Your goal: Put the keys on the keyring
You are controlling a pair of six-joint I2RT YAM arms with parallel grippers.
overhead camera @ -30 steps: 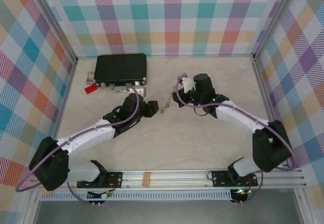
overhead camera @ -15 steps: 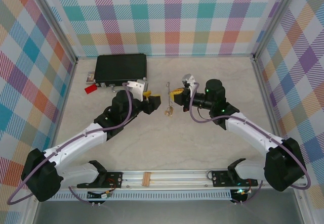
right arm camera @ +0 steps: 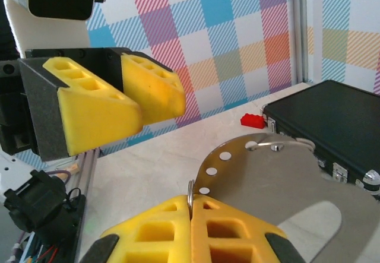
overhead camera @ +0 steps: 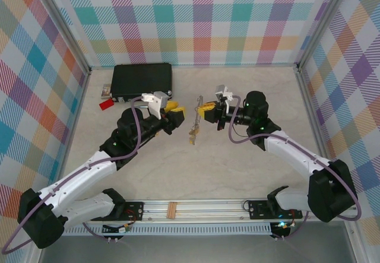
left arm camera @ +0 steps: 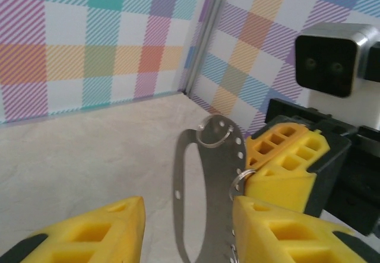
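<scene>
The thin silver keyring (left arm camera: 237, 183), looped through a flat silver holed plate (left arm camera: 205, 174), sits pinched in the fully closed right pincer (overhead camera: 203, 110) over the bench (overhead camera: 237, 168). The small keys (overhead camera: 193, 135) below have drifted slightly left in half a second. The left wrist view shows the left pincer (overhead camera: 176, 113) about half open short of the plate (gripping nothing), and the right wrist view shows the black case (right arm camera: 332, 126).

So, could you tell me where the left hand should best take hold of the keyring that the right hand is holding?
Probably the free long edge of the keyring, on the side away from the right hand, coming in from the left hand's own side. It is a thin flat plate, so the fingers should close across its faces.
</scene>
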